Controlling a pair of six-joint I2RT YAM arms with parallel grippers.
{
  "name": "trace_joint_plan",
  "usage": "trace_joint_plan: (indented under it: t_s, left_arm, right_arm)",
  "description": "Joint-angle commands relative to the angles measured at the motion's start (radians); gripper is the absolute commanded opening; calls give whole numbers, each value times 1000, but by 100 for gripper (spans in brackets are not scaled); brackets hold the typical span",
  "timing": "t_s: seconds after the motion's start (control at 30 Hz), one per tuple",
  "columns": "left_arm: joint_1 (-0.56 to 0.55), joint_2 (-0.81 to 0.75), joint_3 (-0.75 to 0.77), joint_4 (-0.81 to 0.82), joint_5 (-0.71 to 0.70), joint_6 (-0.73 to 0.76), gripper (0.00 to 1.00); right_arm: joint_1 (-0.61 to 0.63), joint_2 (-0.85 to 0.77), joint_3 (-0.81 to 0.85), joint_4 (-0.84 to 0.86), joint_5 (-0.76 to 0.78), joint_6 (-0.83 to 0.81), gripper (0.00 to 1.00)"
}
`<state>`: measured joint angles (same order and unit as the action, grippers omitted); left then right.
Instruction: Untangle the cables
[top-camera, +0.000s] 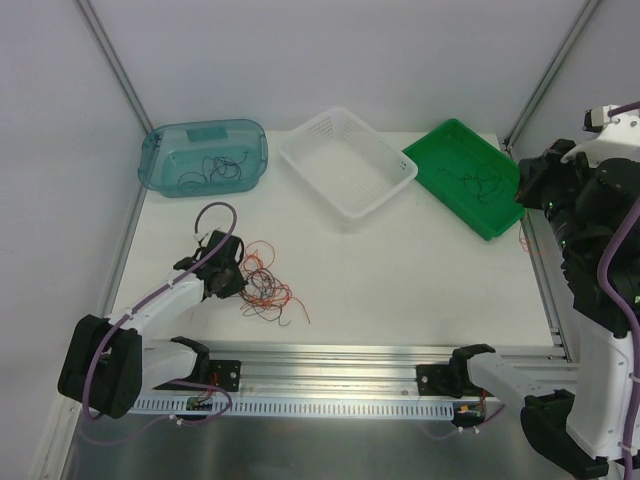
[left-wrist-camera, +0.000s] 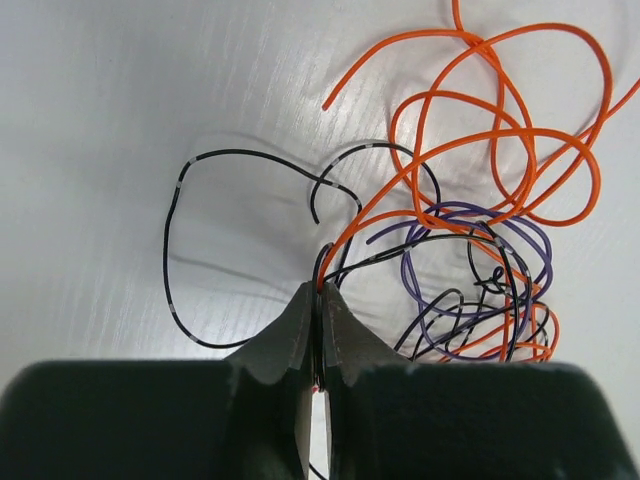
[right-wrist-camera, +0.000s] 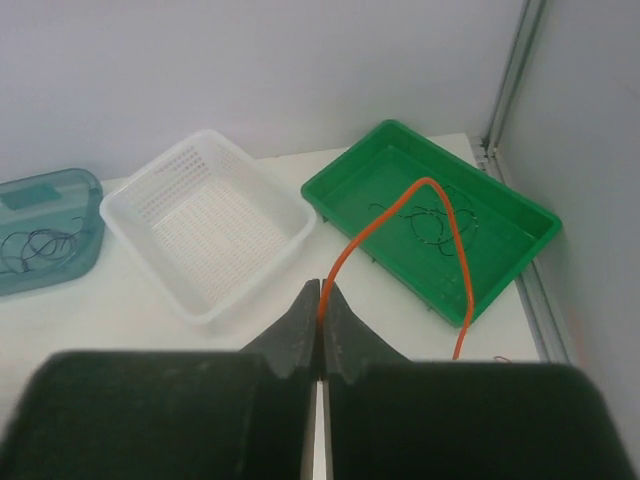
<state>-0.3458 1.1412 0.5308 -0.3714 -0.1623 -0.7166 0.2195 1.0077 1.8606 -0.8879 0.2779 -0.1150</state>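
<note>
A tangle of orange, purple and black cables (top-camera: 266, 285) lies on the white table at the front left. My left gripper (top-camera: 228, 272) sits at its left edge. In the left wrist view the left gripper (left-wrist-camera: 320, 292) is shut on an orange cable (left-wrist-camera: 490, 130) and a black cable (left-wrist-camera: 200, 200) together, with purple loops (left-wrist-camera: 525, 250) behind. My right gripper (top-camera: 528, 190) is raised at the far right, above the green tray's edge. In the right wrist view it (right-wrist-camera: 320, 298) is shut on a separate orange cable (right-wrist-camera: 430, 185), which arcs up and hangs down to the right.
A teal bin (top-camera: 150, 165) with dark cables stands at the back left. A white basket (top-camera: 300, 160) stands at the back middle. A green tray (top-camera: 425, 165) holding black cables stands at the back right. An aluminium rail (top-camera: 340, 355) runs along the front edge.
</note>
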Motion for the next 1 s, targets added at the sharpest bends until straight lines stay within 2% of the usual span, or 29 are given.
trace_joint_plan:
  t_s: [0.0, 0.1, 0.13, 0.2, 0.23, 0.27, 0.33, 0.43, 0.5, 0.63, 0.73, 0.87, 0.97]
  left_arm:
    - [4, -4, 46, -32, 13, 32, 4]
    - [4, -49, 80, -35, 73, 64, 16]
    - [5, -67, 96, -37, 98, 74, 27]
    - [4, -113, 116, -50, 118, 97, 41]
    - [4, -127, 142, -60, 133, 106, 53]
    - [4, -139, 158, -76, 144, 127, 61]
    - [4, -159, 205, -95, 161, 149, 73]
    - [5, -169, 274, -132, 202, 193, 84]
    - [10, -170, 325, -158, 208, 233, 98]
    - [31, -172, 382, -182, 198, 322, 99]
    - [31, -187, 377, -181, 121, 411, 99]
    - [33, -230, 318, -137, 27, 496, 99]
    - [31, -256, 235, -77, 0, 491, 99]
  right_arm:
    - [-6, 12, -10, -20, -150, -6, 1]
    - [-3, 11, -134, 13, -265, 20, 1]
    - [-3, 11, -162, 39, -269, 28, 1]
    - [-8, 26, -190, 46, -312, 38, 1]
    - [-3, 34, -184, 46, -325, 37, 1]
    - [-5, 43, -175, 49, -327, 40, 1]
    - [-3, 71, -127, 63, -336, 40, 1]
    - [-5, 136, -40, 78, -394, 44, 1]
    - [-5, 167, -11, 127, -468, 55, 1]
    - [-3, 259, 23, 260, -632, 90, 1]
    - [3, 319, 83, 366, -732, 147, 1]
    - [30, 437, 159, 521, -772, 185, 1]
    - [34, 511, 234, 616, -784, 205, 1]
